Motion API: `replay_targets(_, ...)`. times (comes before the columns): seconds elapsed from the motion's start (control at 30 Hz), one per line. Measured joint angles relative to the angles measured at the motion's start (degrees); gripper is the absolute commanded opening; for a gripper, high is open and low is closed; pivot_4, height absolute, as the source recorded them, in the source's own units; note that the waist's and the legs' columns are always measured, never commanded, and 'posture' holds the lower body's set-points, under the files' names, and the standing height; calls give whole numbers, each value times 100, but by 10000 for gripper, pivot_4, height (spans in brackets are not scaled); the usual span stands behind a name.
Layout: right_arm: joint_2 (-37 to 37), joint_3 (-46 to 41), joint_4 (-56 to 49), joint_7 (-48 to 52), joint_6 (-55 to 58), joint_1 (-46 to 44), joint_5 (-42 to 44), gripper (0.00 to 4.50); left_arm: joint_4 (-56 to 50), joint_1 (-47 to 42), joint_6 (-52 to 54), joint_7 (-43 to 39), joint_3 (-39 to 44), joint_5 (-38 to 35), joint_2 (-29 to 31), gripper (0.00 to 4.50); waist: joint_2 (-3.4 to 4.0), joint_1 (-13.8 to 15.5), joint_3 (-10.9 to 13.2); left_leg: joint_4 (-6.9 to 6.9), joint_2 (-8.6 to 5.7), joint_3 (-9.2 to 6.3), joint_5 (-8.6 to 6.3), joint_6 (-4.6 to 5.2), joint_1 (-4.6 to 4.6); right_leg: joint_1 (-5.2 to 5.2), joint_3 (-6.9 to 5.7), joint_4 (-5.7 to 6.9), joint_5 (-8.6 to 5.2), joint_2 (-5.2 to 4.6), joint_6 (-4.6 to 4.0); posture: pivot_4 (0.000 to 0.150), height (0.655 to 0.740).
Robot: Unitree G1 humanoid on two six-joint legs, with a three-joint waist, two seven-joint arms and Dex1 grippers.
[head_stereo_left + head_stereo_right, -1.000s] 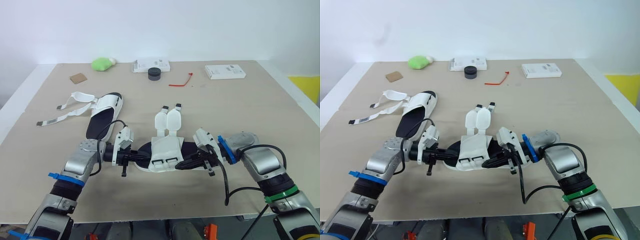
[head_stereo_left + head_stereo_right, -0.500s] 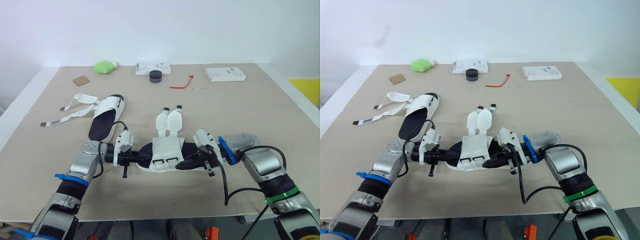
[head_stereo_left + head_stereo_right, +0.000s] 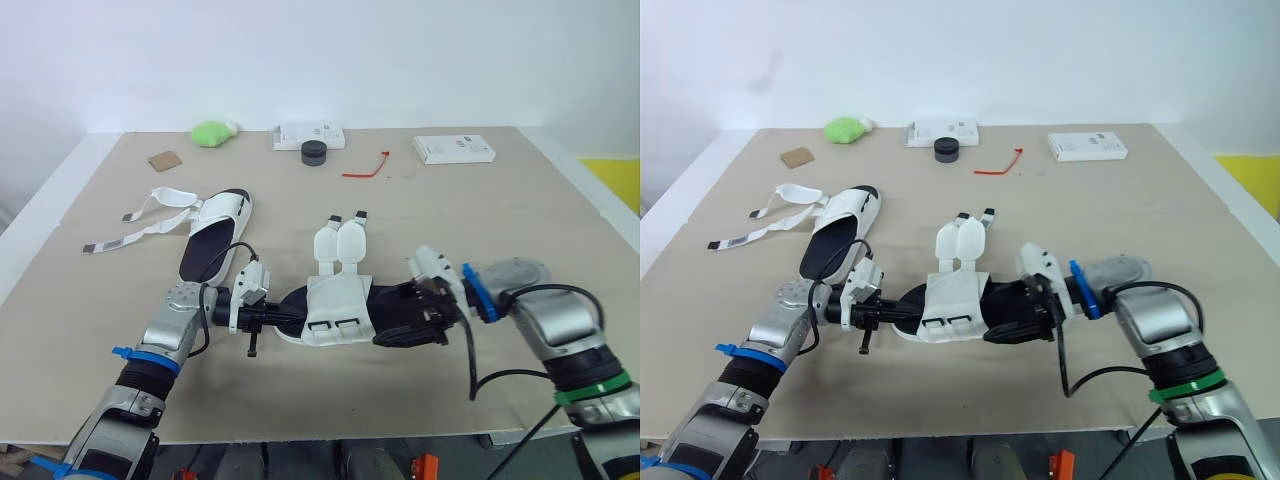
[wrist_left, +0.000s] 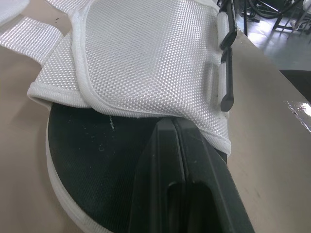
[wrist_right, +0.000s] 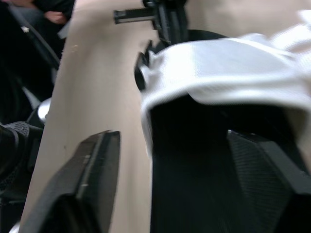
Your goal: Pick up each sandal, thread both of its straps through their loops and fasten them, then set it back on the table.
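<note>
So the left gripper is pinched closed, tips lying on the black footbed right at the hem of the white mesh upper. The right gripper is spread wide, one finger over the other end of the same sandal, the other off its front edge. It sits toward the table's front edge, about midway along, both straps loose and pointing at the far edge. The second sandal lies nearer the left edge, straps splayed out.
</note>
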Motion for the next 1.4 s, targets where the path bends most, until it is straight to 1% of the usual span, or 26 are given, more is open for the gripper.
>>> replay_targets(0.03, -91, -135, -24, -19, 22, 52, 54, 37046, -13, -2, -2, 4, -9, 13, 3, 0, 1, 1, 0, 0, 0, 0, 0, -1, -1, 1, 0, -3, 1, -1, 1, 1500, 7400)
replay_targets(0.13, -428, -933, -313, -202, 422, 117, 498, 37046, -33, -33, -115, 23, -88, 115, 44, 0, 17, -2, -11, -2, -1, 1, -1, -1, -2, 7, 0, -19, 5, -3, 8, 1500, 7400)
replay_targets(0.23, -401, -1225, -456, -666, 951, -184, 810, 37046, -31, -46, -200, 89, -128, 201, 49, 0, 27, -12, -21, -1, 0, 1, -3, -4, 15, 6, 0, -36, 6, -5, 10, 1500, 7400)
replay_targets(0.3, -45, -1297, -402, -1325, 1618, -631, 950, 37046, -4, -60, -245, 120, -129, 228, 51, 0, 26, -21, -22, -1, -2, 7, -9, -14, 27, 7, -2, -39, 6, -19, 10, 1500, 7400)
replay_targets(0.33, 297, -1294, -260, -1837, 2255, -1059, 1024, 37046, 33, -83, -260, 127, -136, 250, 53, 0, 33, -27, -25, -1, -11, 9, -10, -15, 31, 6, -2, -39, 6, -31, 10, 1500, 7400)
replay_targets(0.4, 722, -1239, 58, -2485, 3202, -1638, 1104, 37046, 78, -120, -280, 187, -169, 284, -9, 0, 39, -20, -30, -6, -36, 7, -9, -13, 29, 6, -4, -39, 6, -56, 10, 1500, 7400)
replay_targets(0.47, 1032, -1092, 532, -2881, 3964, -2110, 1171, 37046, 86, -126, -328, 222, -201, 286, -74, 0, 36, 0, -31, -9, -58, 6, -4, -6, 16, 7, -6, -39, 6, -77, 10, 1500, 7400)
replay_targets(0.57, 1302, -995, 1574, -3168, 4521, -2734, 1131, 37046, 89, -150, -412, 197, -259, 287, -111, 0, 37, 2, -32, -6, -81, 12, 15, 24, -8, 5, 4, -42, 12, -94, 19, 1500, 7400)
replay_targets(0.7, 1328, -588, 2527, -3084, 4570, -3155, 933, 37046, 89, -170, -488, 130, -291, 286, -121, 0, 38, 13, -35, -6, -88, 6, 16, 27, -32, 1, 6, -47, -3, -91, 50, 1500, 7400)
replay_targets(0.93, 1277, 270, 3382, -2357, 4080, -3284, 490, 37046, 95, -147, -593, 185, -295, 290, -109, 0, 40, 9, -35, -5, -89, 4, 18, 31, -39, 0, 6, -46, 2, -88, 60, 1500, 7400)
replay_targets(1.03, 1324, 320, 3745, -2150, 3834, -3442, 338, 37046, 95, -145, -604, 194, -294, 290, -97, 0, 40, -7, -35, -5, -89, 5, 18, 32, -38, -2, 6, -46, 3, -88, 61, 1500, 7400)
replay_targets(1.13, 1528, 301, 4094, -2025, 3597, -3726, 258, 37046, 111, -156, -639, 194, -298, 291, -74, 0, 42, -20, -36, -5, -88, 4, 20, 34, -38, -2, 5, -46, 4, -87, 63, 1500, 7400)
replay_targets(1.27, 1757, 256, 4266, -1888, 3448, -3998, 259, 37046, 140, -184, -644, 194, -327, 291, -80, 0, 42, -14, -36, -5, -88, 1, 21, 35, -39, -1, 3, -46, 5, -87, 63, 1500, 7400)
replay_targets(1.4, 1789, 238, 4453, -1825, 3365, -4016, 159, 37046, 147, -203, -649, 193, -339, 291, -82, 0, 40, -13, -36, -4, -90, 3, 20, 35, -39, -1, 4, -46, 5, -90, 63, 1500, 7400)
